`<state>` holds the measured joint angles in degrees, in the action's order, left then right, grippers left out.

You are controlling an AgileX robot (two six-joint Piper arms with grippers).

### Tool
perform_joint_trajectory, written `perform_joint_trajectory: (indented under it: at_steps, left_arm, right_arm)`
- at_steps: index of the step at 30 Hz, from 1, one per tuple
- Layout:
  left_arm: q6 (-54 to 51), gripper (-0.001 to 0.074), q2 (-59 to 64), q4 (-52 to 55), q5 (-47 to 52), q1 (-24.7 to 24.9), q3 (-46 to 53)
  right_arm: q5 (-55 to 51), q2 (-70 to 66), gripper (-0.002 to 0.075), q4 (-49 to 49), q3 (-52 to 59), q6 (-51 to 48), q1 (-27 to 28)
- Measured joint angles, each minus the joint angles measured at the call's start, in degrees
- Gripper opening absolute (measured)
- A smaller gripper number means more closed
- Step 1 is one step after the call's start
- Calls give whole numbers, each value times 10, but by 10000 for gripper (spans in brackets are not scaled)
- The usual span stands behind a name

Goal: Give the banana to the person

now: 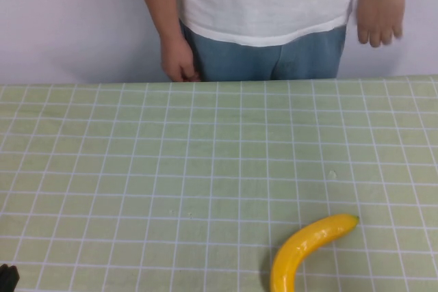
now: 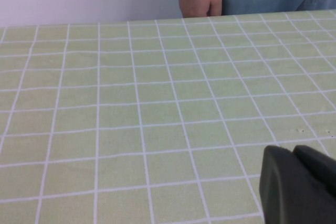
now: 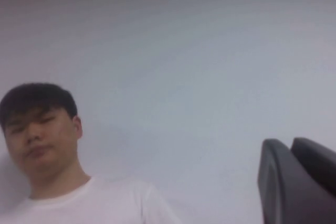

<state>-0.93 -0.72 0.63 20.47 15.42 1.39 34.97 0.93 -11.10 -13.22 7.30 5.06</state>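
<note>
Banana [image 1: 306, 248] lying free on green checked tablecloth [image 1: 171, 169], near edge, right of centre; dark tip toward far right. Nothing touching it. Person [image 1: 267, 11] standing behind far table edge, white shirt, jeans, both hands hanging down. Left gripper [image 2: 299, 187] low over cloth at near-left corner, holding nothing; closed. Right gripper [image 3: 296, 182] raised, aimed at person's face and wall; likewise closed.

High cam down, left low, right upward
</note>
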Motion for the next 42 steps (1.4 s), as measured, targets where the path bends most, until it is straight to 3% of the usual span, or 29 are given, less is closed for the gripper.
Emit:
perform_joint_trajectory:
  at_steps: [7, 13, 15, 18, 21, 31, 35, 38, 42]
  left_arm:
    - [0, -4, 0, 0, 1, 0, 0]
    - [0, -4, 0, 0, 1, 0, 0]
    - [0, -4, 0, 0, 1, 0, 0]
    - [0, -4, 0, 0, 1, 0, 0]
    - [0, -4, 0, 0, 1, 0, 0]
    - [0, -4, 0, 0, 1, 0, 0]
    - [0, -4, 0, 0, 1, 0, 0]
    - [0, -4, 0, 0, 1, 0, 0]
    - [0, -4, 0, 0, 1, 0, 0]
  right_arm:
    - [-359, -152, -6, -20, -202, -6, 0]
    - [-591, -346, -6, -19, -308, -117, -4]
    - [-606, -392, -6, -20, -315, -190, -15]
    - [-602, -444, -6, -34, -315, -199, -43]
    - [-627, -484, -6, -32, -315, -199, -103]
    - [-806, -706, -6, 28, -372, -345, -292]
    - [-817, -782, 6, 82, -401, -498, -356]
    - [-814, -822, 111, 111, -401, -570, -399]
    - [-781, -869, 362, 174, -401, -573, -435]
